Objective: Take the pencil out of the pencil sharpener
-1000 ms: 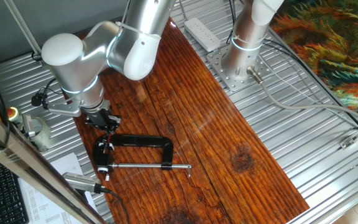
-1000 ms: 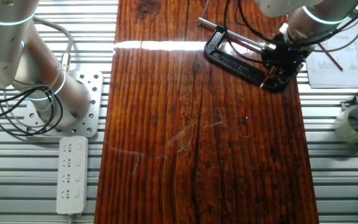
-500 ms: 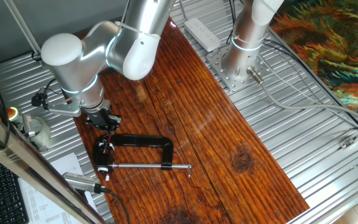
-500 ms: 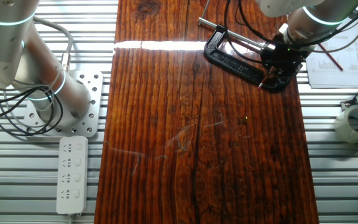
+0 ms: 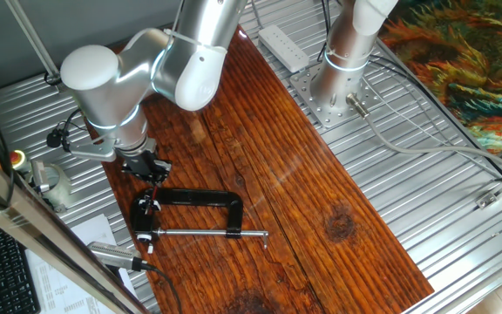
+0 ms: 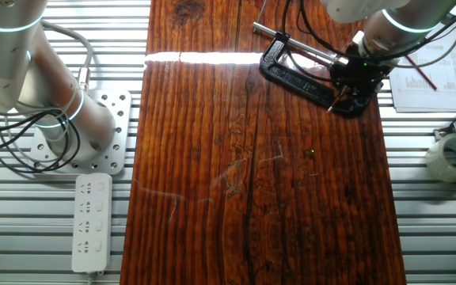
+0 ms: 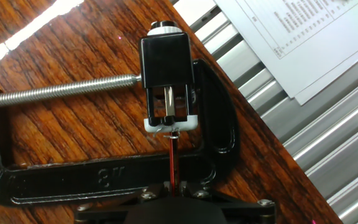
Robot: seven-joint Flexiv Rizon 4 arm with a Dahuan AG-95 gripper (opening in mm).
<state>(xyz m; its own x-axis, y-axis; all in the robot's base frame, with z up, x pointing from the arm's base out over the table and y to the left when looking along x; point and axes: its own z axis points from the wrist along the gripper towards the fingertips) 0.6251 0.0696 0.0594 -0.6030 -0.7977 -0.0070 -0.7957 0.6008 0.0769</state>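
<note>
In the hand view the pencil sharpener (image 7: 165, 68), a black box with a white mouth, is clamped in a black C-clamp (image 7: 98, 182). The thin red pencil (image 7: 174, 158) runs straight from the sharpener's mouth down to my gripper (image 7: 175, 188), which is shut on its near end. The pencil's tip still sits at the mouth. In one fixed view my gripper (image 5: 151, 172) hangs just above the clamp's (image 5: 200, 200) left end. In the other fixed view my gripper (image 6: 348, 79) covers the clamp's (image 6: 295, 77) right end, and the sharpener is hidden.
The clamp's silver screw rod (image 7: 67, 90) lies to the left of the sharpener. Printed paper (image 7: 303, 37) lies on the metal slats to the right of the wooden board. A tape roll (image 6: 452, 156) and a power strip (image 6: 90, 222) lie off the board.
My gripper has shifted very slightly, keeping its hold on the pencil. The clamp and the sharpener have not moved.
</note>
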